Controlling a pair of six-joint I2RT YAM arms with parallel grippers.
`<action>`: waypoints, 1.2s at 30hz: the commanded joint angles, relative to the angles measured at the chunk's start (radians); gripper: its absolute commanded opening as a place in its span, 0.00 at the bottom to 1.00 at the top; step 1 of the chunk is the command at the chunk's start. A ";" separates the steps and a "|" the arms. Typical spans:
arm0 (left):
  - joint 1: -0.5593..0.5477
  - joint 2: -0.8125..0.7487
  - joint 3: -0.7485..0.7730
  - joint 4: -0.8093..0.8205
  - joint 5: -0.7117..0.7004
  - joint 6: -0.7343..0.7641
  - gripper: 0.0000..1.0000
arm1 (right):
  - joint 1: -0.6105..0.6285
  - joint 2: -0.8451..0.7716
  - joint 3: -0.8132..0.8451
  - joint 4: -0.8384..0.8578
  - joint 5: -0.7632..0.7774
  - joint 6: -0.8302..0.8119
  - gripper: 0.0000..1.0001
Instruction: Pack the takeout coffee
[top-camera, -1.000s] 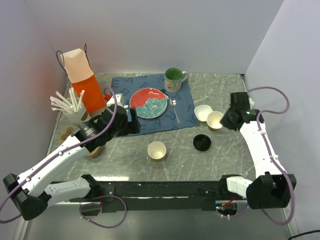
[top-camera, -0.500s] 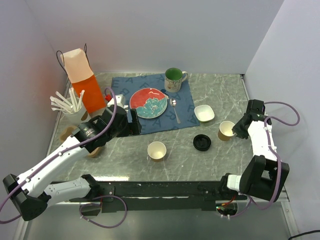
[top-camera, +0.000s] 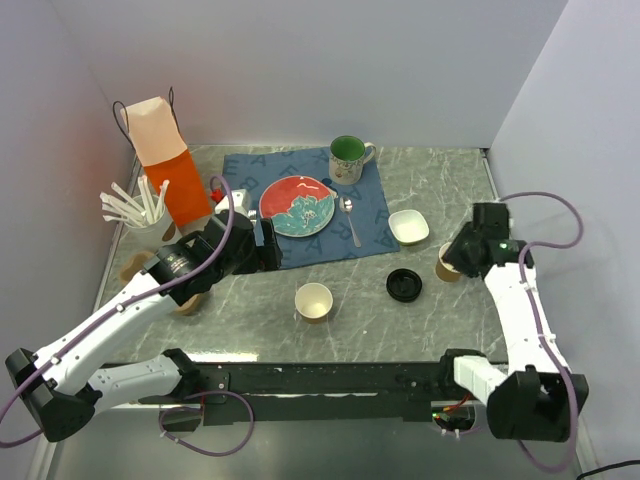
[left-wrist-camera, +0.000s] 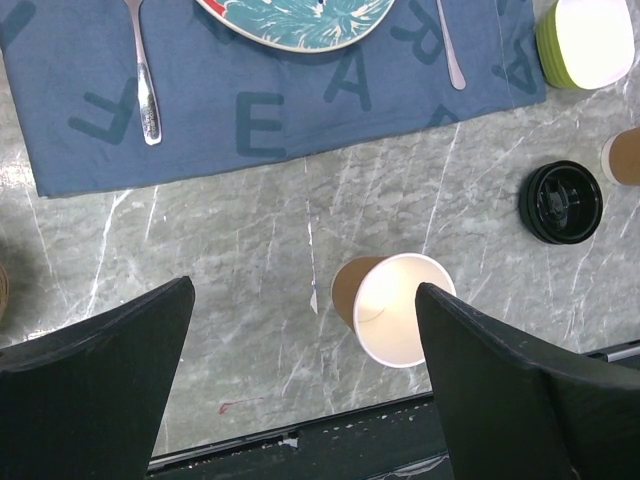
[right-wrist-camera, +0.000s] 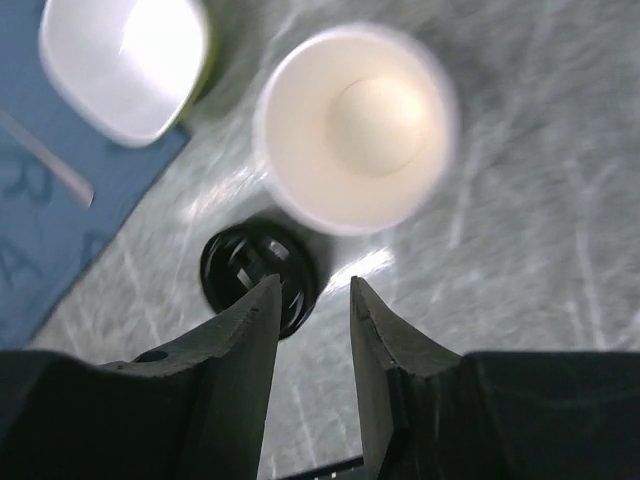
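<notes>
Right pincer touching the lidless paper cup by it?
Apart. Right wrist view: bare marble and the black lid show between the right pincer and the paper cup rim.

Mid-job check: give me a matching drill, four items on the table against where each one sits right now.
Things:
1. mug
2. plate
3. lid
4. bag

Places:
A. on the bare table, off the mat's near right corner
B. far left corner of the table
C. middle of the blue mat
D. far right corner of the mat

Pairs: 1-D, 2-C, 3-A, 4-B
</notes>
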 joint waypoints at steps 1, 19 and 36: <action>0.003 -0.020 0.045 0.008 0.002 0.016 0.99 | 0.133 -0.018 -0.077 0.020 0.017 0.080 0.41; 0.003 -0.063 0.009 -0.019 0.014 -0.009 0.99 | 0.274 0.178 -0.157 0.121 0.076 0.129 0.43; 0.003 -0.027 0.022 -0.015 0.016 -0.021 0.99 | 0.286 0.252 -0.176 0.164 0.054 0.129 0.36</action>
